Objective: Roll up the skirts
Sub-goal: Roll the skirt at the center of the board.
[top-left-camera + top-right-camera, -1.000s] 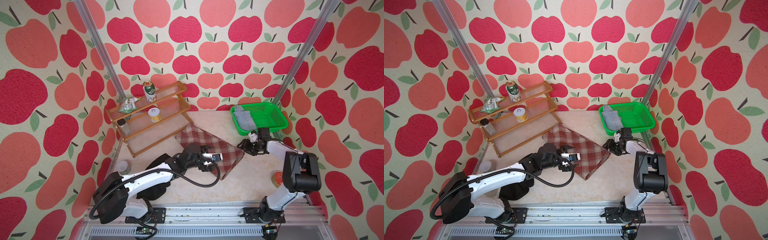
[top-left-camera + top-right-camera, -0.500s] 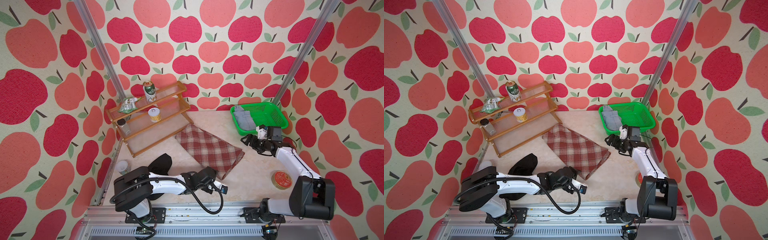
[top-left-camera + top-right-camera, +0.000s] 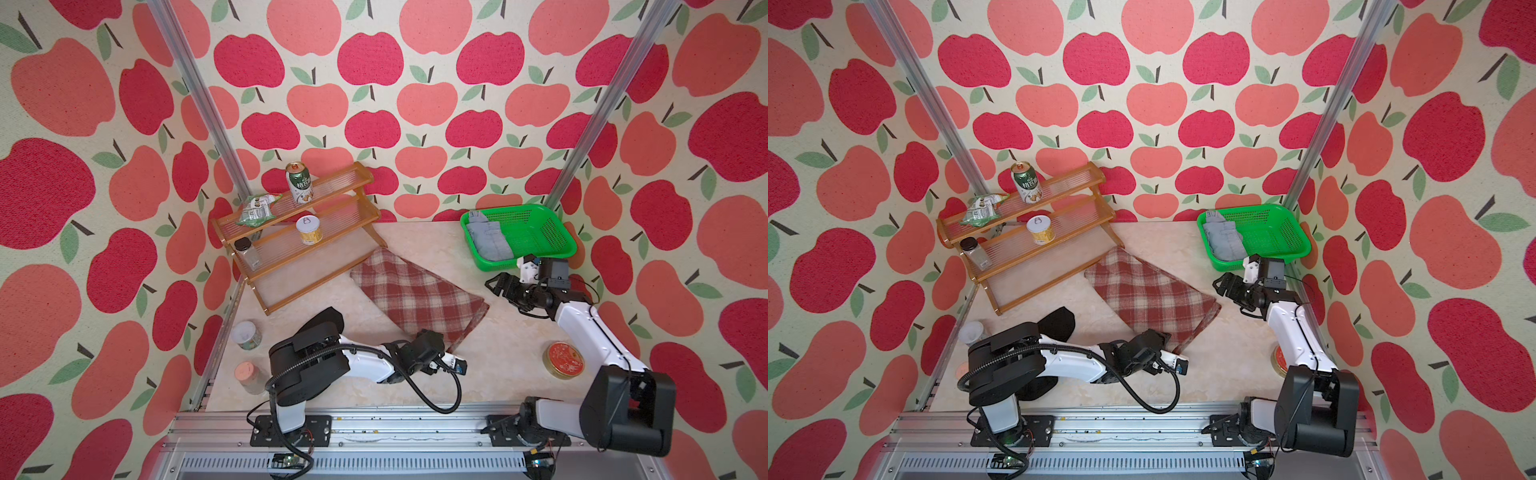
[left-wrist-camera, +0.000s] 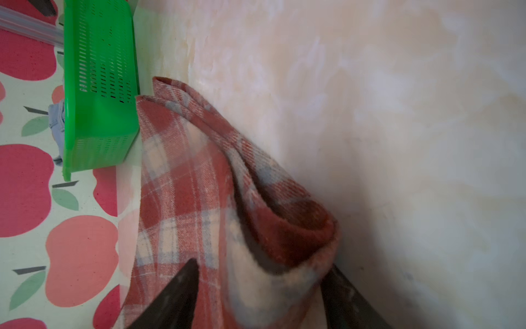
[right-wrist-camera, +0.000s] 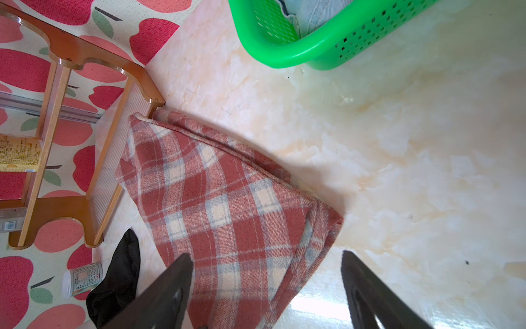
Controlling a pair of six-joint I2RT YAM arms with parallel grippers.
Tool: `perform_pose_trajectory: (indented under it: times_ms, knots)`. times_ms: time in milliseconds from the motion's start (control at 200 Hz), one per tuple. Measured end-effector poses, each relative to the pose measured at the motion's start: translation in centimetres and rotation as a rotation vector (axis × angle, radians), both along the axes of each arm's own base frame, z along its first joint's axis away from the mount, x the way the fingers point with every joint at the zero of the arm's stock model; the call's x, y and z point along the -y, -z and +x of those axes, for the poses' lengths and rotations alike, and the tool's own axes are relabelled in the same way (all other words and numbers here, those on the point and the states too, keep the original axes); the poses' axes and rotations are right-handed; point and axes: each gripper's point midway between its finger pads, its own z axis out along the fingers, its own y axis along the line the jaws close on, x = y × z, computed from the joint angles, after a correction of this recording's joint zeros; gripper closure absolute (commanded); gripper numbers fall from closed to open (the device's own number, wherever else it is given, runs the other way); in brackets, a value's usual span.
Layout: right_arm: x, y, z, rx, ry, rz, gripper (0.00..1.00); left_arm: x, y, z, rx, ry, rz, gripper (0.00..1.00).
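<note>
The plaid skirt point(image 3: 415, 291) lies flat mid-table, one corner against the shelf. My left gripper point(image 4: 260, 270) is at its near corner. Its dark fingers point(image 4: 182, 284) stand apart on either side of the doubled-over cloth edge, which bulges between them. My right gripper point(image 3: 492, 282) hovers open just right of the skirt's right corner, in front of the basket, with nothing between its fingers point(image 5: 170, 287). The black skirt point(image 3: 322, 320) lies bunched at the near left, partly under my left arm. The denim skirt point(image 3: 488, 241) lies rolled in the green basket point(image 3: 536, 232).
A wooden two-tier shelf point(image 3: 299, 224) with a can, a tin, a packet and a jar stands at the back left. Two jars point(image 3: 246, 334) sit by the left wall. A red round tin point(image 3: 564, 359) lies near the right arm.
My left arm left the skirt's middle, swung to the table's front, and now has its jaws around the skirt's near corner, narrower than before. My right gripper drew back towards the basket.
</note>
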Motion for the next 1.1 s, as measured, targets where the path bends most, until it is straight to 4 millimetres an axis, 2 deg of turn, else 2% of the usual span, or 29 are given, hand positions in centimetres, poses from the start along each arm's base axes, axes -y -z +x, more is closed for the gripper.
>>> perform_pose_trajectory:
  times_ms: [75,220,260,465,615,690,775,880,1101]
  knots:
    - [0.0,0.1,-0.1,-0.003,0.001,0.000,0.16,0.2,0.5,-0.1,-0.006,0.001,0.000,0.67]
    - [0.0,0.6,-0.5,-0.016,0.001,0.000,0.16,0.9,1.4,-0.2,-0.032,-0.007,-0.004,0.96]
    - [0.1,0.7,-0.6,-0.017,0.002,0.000,0.16,1.2,1.4,-0.1,-0.041,-0.018,-0.014,1.00]
    - [0.2,0.2,-1.3,0.008,0.007,0.001,0.16,1.9,0.7,-0.2,-0.199,-0.100,-0.136,1.00]
    - [-0.2,-0.5,-2.1,0.040,-0.001,0.022,0.16,1.3,-2.2,1.6,-0.396,-0.250,-0.380,1.00]
    - [-0.5,-0.7,-2.4,0.048,-0.011,0.044,0.16,0.2,-3.7,3.2,-0.487,-0.354,-0.527,1.00]
    - [-1.0,-0.8,-2.7,0.051,-0.030,0.070,0.16,-1.4,-4.1,5.1,-0.576,-0.492,-0.656,1.00]
    - [-1.6,-0.6,-3.0,0.046,-0.052,0.104,0.16,-3.6,-3.6,6.5,-0.665,-0.665,-0.783,1.00]
    - [-3.8,-0.2,-3.4,0.035,-0.129,0.138,0.23,-8.1,-1.8,7.5,-0.772,-1.002,-0.982,1.00]
